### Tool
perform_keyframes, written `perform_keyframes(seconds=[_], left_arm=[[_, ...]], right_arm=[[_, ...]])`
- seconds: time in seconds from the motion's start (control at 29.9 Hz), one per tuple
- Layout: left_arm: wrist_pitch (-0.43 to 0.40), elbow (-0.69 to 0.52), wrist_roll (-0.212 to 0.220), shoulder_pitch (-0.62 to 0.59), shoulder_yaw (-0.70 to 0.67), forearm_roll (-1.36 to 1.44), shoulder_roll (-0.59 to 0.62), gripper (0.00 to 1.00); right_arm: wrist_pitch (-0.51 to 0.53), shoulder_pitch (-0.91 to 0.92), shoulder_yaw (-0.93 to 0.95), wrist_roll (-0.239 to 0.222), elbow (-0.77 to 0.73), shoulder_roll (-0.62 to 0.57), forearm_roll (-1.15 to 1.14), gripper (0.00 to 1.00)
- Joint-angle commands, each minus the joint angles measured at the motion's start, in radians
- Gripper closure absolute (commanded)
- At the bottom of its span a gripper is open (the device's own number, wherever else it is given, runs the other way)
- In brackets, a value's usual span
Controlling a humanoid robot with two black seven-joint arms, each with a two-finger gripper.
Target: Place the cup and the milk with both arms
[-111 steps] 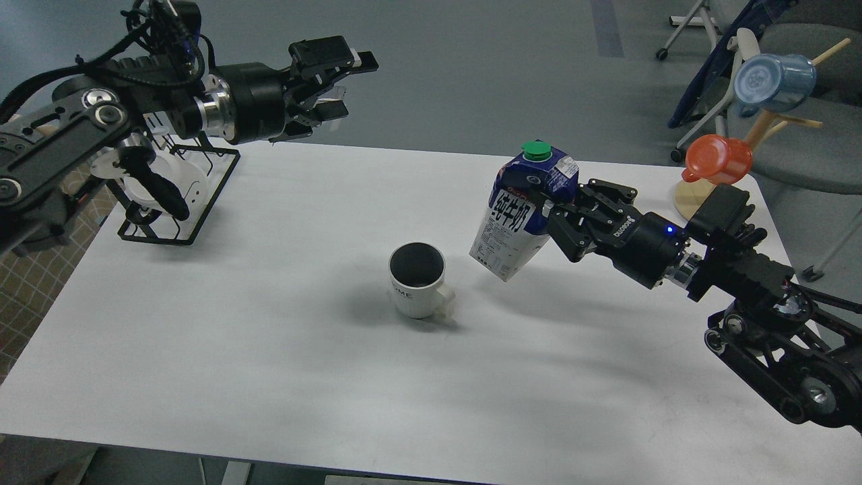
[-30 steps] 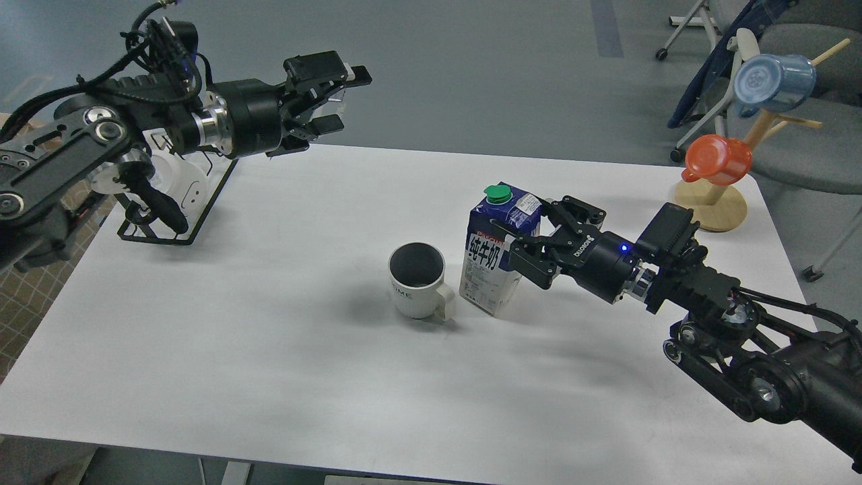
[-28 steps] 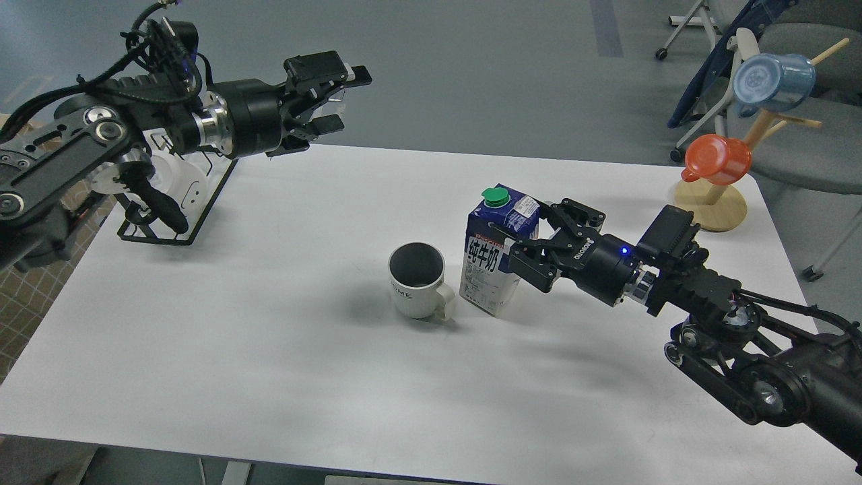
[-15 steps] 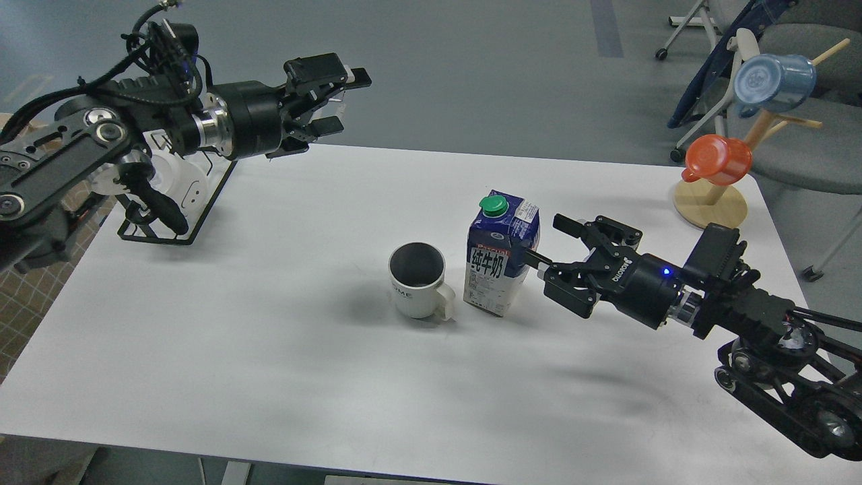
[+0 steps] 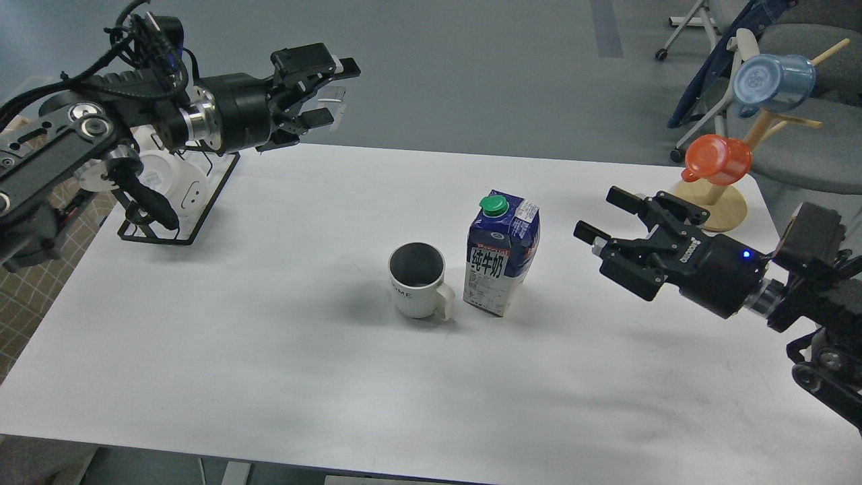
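Now both task items sit on the desk [image 5: 269, 377]: cup [image 5: 419, 280] upright near the middle, handle pointing to the right and toward the camera, milk [image 5: 501, 253] upright just beside it on the right, green cap up. Handle and carton base look very close, can't tell if touching

Right tool [image 5: 611, 219] is released, fingers spread wide, holding nothing, apart from the milk on the tool's left side and hanging above the desk. Left tool [image 5: 330, 91] is up high at the far left edge of the desk, above the black wire rack [image 5: 202, 209], fingers parted, nothing between them

Step in hand, as I judge it: placing looks done for both items, right arm is at the clear-off stage, left arm well away from the cup. Task near its end

Next move probably calls for pulling the right arm off to its own side without swinging toward the carton, which is tall and would likely tip if clipped. Also mind the wooden stand [image 5: 714, 202] with orange cup [image 5: 719, 159] and pale blue cup [image 5: 773, 82] just beyond the right tool. Left arm likely only needs to go to rest, keeping above the rack
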Motion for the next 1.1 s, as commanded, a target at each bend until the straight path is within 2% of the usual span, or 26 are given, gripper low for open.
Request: perform_keyframes(seconds=[0.0, 0.17, 0.3, 0.4, 0.57, 0.67, 0.73, 0.8, 0.87, 0.93, 0.97, 1.07], left_arm=[[0.000, 0.019, 0.002, 0.000, -0.028, -0.003, -0.007, 0.01], [0.000, 0.032, -0.011, 0.000, -0.066, -0.014, -0.015, 0.01], [0.106, 0.065, -0.009, -0.002, -0.137, -0.034, -0.073, 0.01], [0.134, 0.155, -0.005, -0.012, -0.201, -0.110, -0.133, 0.01], [0.143, 0.306, -0.011, -0.034, -0.235, -0.245, -0.237, 0.01], [0.144, 0.387, -0.012, -0.051, -0.237, -0.273, -0.295, 0.01], [0.144, 0.409, -0.017, -0.049, -0.237, -0.273, -0.312, 0.01], [0.144, 0.436, -0.038, -0.048, -0.237, -0.273, -0.340, 0.02], [0.144, 0.490, -0.083, -0.048, -0.237, -0.275, -0.380, 0.02], [0.137, 0.515, -0.103, -0.046, -0.237, -0.275, -0.392, 0.02], [0.131, 0.530, -0.112, -0.045, -0.235, -0.275, -0.398, 0.02], [0.115, 0.545, -0.117, -0.038, -0.237, -0.278, -0.403, 0.02]], right_arm=[[0.136, 0.099, 0.086, 0.000, -0.027, -0.043, 0.224, 0.12], [0.291, 0.271, 0.149, 0.000, -0.166, -0.054, 0.462, 0.02], [0.414, 0.447, 0.144, 0.000, -0.371, -0.021, 0.630, 0.01], [0.460, 0.561, 0.146, 0.000, -0.569, 0.100, 0.710, 0.00], [0.463, 0.671, 0.144, 0.000, -0.812, 0.289, 0.812, 0.00], [0.459, 0.681, 0.149, 0.000, -0.855, 0.404, 0.874, 0.00], [0.469, 0.681, 0.149, 0.000, -0.860, 0.432, 0.900, 0.00], [0.486, 0.679, 0.147, 0.000, -0.875, 0.467, 0.964, 0.00], [0.561, 0.663, 0.147, 0.000, -0.906, 0.533, 1.114, 0.00], [0.574, 0.653, 0.146, -0.001, -0.920, 0.561, 1.191, 0.00], [0.574, 0.643, 0.147, -0.031, -0.939, 0.585, 1.251, 0.00], [0.586, 0.624, 0.154, -0.055, -0.992, 0.653, 1.294, 0.00]])
